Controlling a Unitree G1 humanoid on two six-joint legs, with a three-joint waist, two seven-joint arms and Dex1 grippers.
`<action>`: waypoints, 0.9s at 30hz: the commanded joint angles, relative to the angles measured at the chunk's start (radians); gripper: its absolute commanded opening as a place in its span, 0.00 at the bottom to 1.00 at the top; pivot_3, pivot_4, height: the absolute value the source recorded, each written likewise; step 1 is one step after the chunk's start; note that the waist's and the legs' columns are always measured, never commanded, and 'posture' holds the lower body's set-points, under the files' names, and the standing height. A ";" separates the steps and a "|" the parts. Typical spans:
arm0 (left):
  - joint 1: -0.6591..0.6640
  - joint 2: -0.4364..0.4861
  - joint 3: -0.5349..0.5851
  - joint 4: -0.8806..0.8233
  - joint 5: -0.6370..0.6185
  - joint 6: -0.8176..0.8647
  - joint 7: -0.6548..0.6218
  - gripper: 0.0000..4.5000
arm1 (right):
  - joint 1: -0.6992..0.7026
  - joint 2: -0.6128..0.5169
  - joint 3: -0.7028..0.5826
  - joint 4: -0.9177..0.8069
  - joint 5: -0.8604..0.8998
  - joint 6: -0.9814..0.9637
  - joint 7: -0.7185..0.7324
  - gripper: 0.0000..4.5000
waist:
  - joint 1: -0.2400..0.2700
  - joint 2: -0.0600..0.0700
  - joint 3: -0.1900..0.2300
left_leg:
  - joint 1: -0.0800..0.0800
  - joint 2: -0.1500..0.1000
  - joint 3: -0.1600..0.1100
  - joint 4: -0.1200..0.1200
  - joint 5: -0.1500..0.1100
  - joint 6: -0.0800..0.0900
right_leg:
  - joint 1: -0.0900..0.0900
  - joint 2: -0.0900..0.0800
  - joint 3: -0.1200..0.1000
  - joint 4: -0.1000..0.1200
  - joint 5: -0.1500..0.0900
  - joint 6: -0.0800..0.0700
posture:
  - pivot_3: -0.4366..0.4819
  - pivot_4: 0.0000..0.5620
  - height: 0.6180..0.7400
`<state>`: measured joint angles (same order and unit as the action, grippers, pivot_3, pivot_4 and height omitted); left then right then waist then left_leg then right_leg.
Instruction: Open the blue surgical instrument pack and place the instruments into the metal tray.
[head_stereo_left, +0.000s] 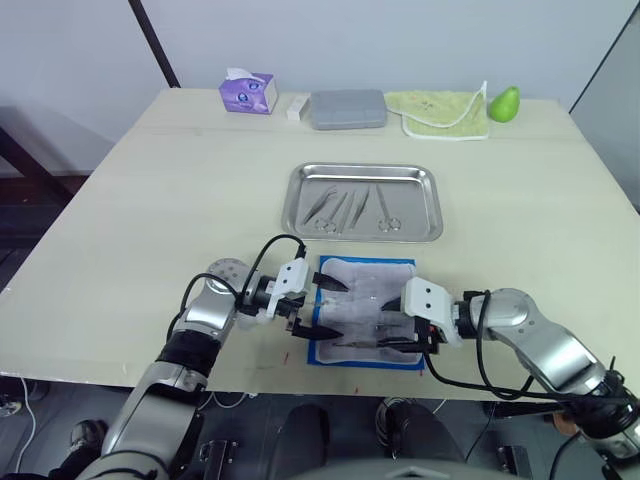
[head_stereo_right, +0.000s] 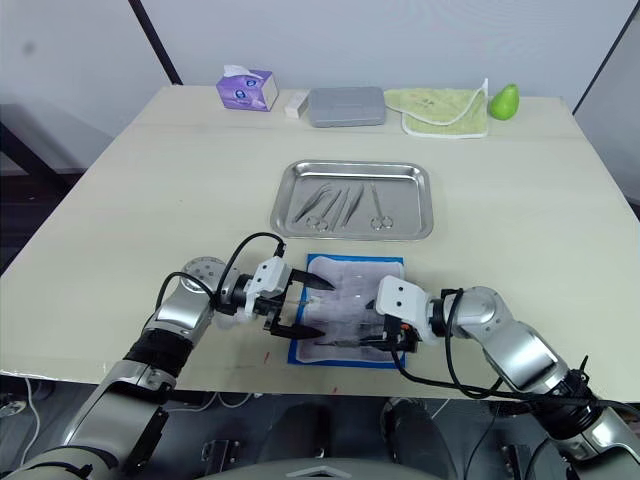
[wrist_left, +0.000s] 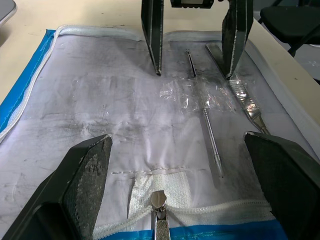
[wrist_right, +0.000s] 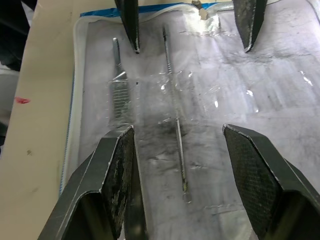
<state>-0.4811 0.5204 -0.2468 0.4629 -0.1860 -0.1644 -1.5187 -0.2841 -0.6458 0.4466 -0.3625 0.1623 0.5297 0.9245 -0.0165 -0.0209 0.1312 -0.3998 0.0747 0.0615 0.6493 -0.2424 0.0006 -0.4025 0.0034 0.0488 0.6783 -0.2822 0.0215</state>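
Opened blue surgical instrument pack (head_stereo_left: 365, 312) holds two instruments (wrist_left: 210, 135); metal tray (head_stereo_left: 365, 233) at 12 o'clock holds several more; left gripper (head_stereo_left: 322, 304) and right gripper (head_stereo_left: 388, 328) both gape empty over the lining

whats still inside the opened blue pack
Two instruments lie on the blue surgical instrument pack's lining: a thin probe and a flat-handled tool, both partly under clear plastic that blurs them.
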 joint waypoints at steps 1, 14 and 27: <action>0.025 0.010 -0.029 0.048 0.040 0.010 -0.001 1.00 | 0.024 0.012 -0.024 0.033 0.010 0.007 -0.005 0.65 | 0.000 0.000 0.000 | 0.000 0.000 0.000 0.000 0.000 0.000 | 0.000 0.000 0.000 0.000 0.000 0.000 | 0.48 0.27 1.00; 0.024 0.010 -0.030 0.056 0.041 0.003 -0.002 1.00 | 0.049 -0.021 0.037 0.105 -0.093 -0.033 0.005 0.54 | 0.001 0.000 -0.001 | 0.000 0.000 0.000 0.000 0.000 0.000 | 0.000 0.000 0.000 0.000 0.000 0.000 | 0.48 0.27 1.00; 0.031 0.014 -0.028 0.046 0.036 0.014 -0.002 1.00 | 0.032 -0.023 0.071 0.088 -0.128 0.019 -0.005 0.01 | 0.000 -0.004 -0.008 | 0.005 0.001 0.000 0.000 0.000 0.000 | 0.004 0.000 0.000 0.000 -0.002 -0.004 | 0.48 0.27 1.00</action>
<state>-0.4807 0.5204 -0.2466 0.4808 -0.1855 -0.1759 -1.5178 -0.2743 -0.6427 0.4802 -0.3288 0.0874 0.4748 0.9280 -0.0170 -0.0253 0.1227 -0.3948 0.0753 0.0617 0.6492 -0.2424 0.0006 -0.3983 0.0034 0.0491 0.6782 -0.2845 0.0176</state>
